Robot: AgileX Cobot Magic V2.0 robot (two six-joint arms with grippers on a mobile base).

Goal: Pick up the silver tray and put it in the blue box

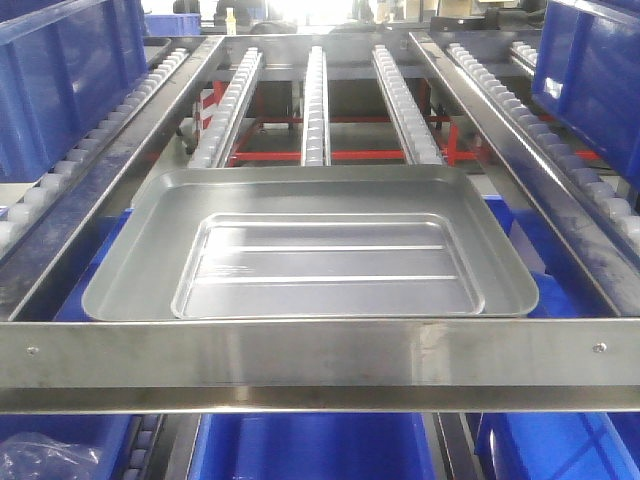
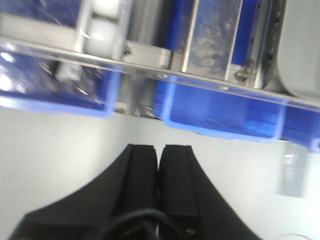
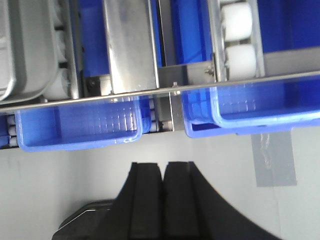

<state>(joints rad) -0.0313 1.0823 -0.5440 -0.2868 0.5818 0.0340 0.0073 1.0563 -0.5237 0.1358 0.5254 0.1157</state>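
The left gripper (image 2: 159, 167) and right gripper (image 3: 163, 175) hang short of the bar (image 1: 320, 360), fingers pressed together, holding nothing. Just beyond the bar the tray (image 1: 310, 250) lies flat on the rollers (image 1: 315, 100), ungrasped. Farther beyond it, a blue box (image 1: 60, 80) stands at left and a second box (image 1: 595, 80) at right. The reach seems the step in hand. Next, part the fingers and take the tray's near rim.

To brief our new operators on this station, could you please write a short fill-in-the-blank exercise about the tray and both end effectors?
1. The silver tray lies on the roller rails, its centre showing ____ long ridges.
2. The left end effector is ____, holding nothing.
3. The plastic bins beyond the right end effector are coloured ____.
Missing words: two; shut; blue.
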